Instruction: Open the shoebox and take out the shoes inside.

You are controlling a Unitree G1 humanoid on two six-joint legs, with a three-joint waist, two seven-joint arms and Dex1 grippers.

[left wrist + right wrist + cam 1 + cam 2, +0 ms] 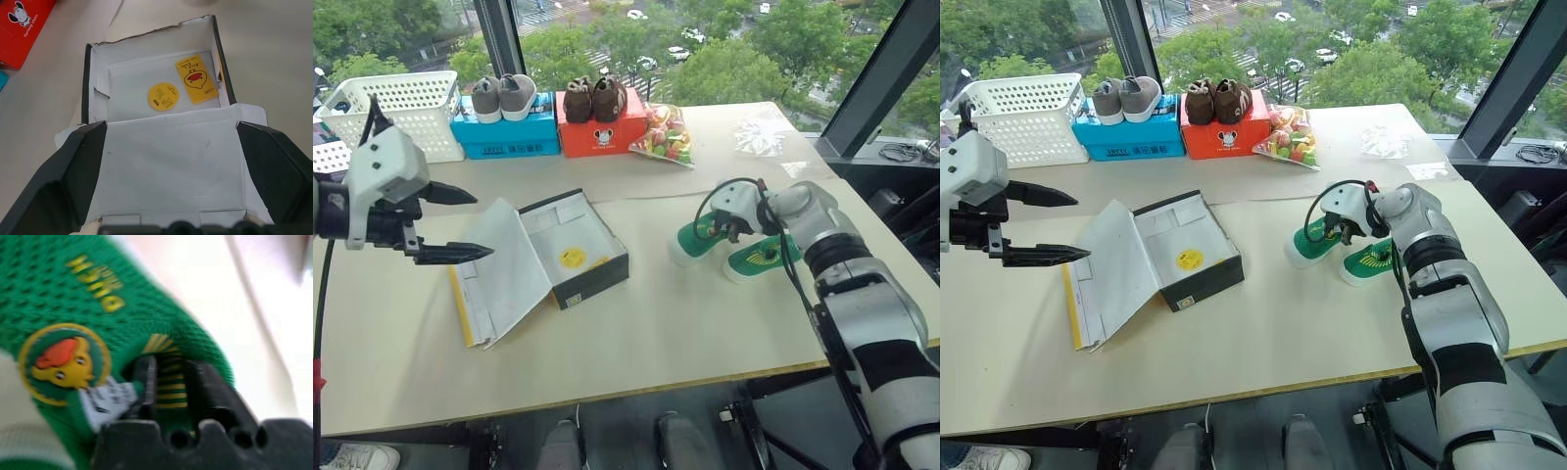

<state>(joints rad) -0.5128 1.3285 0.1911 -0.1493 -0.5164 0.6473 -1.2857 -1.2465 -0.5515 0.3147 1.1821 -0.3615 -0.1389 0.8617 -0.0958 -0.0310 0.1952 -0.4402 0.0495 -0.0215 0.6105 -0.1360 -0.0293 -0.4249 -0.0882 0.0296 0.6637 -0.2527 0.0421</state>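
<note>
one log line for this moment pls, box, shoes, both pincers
shoebox: open, no shoes inside | shoes: on table right of box | left pincer: open, above lid flap | right pincer: at shoes, grip unclear

Grey shoes (502, 96) on blue box (505, 134), beside white basket (396, 113).

Shoebox (576, 251) mid-table; bare table (685, 323) in front, w/ room.

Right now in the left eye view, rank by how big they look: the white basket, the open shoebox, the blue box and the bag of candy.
1. Open shoebox, lid flap included, though it sits nearer the camera.
2. White basket.
3. Blue box.
4. Bag of candy.
</note>
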